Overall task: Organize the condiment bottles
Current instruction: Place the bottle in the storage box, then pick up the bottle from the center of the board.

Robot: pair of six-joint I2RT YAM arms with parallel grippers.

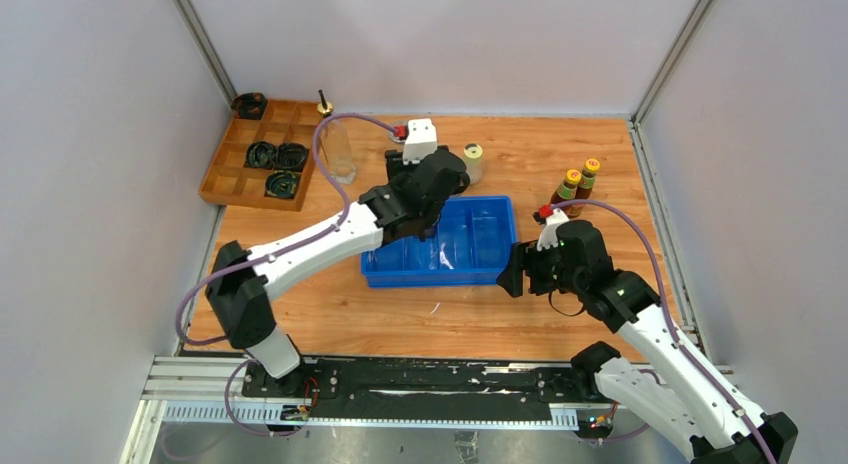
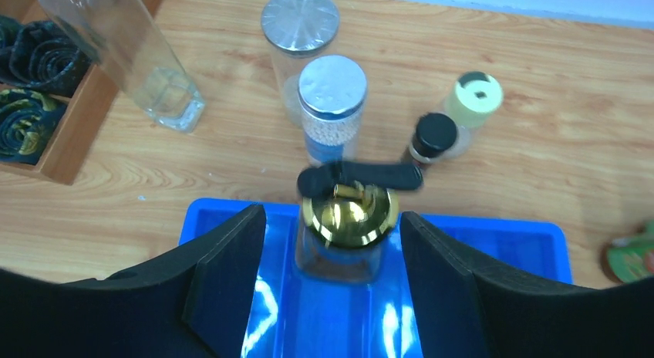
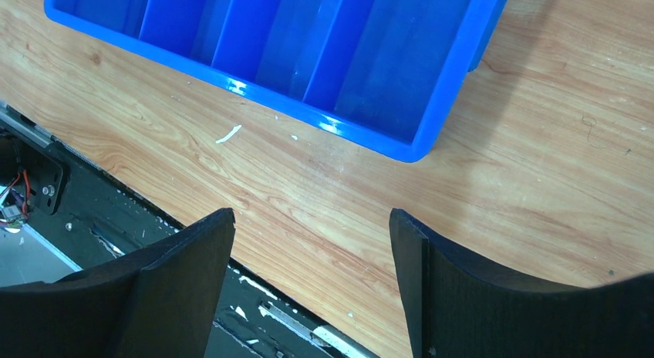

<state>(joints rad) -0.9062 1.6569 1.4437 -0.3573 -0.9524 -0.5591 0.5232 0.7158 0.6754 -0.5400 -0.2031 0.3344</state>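
Note:
A tall clear bottle with a gold cap and black spout (image 2: 348, 215) stands in the blue bin (image 2: 524, 242), at its back wall. My left gripper (image 2: 332, 214) is open, one finger on each side of it, not touching. Behind the bin stand two silver-lidded jars (image 2: 332, 84), a small black-capped bottle (image 2: 434, 133), a cream-lidded jar (image 1: 472, 159) and a tall clear gold-spouted bottle (image 1: 335, 144). Two yellow-capped sauce bottles (image 1: 578, 182) stand to the right of the bin. My right gripper (image 3: 312, 219) is open and empty above the table, by the bin's front right corner.
A wooden divided tray (image 1: 228, 174) with black coiled rings (image 1: 276, 156) sits at the back left. The blue bin (image 1: 470, 249) lies mid-table with its other compartments bare. Grey walls close in both sides, and a black rail (image 1: 400, 379) runs along the front edge.

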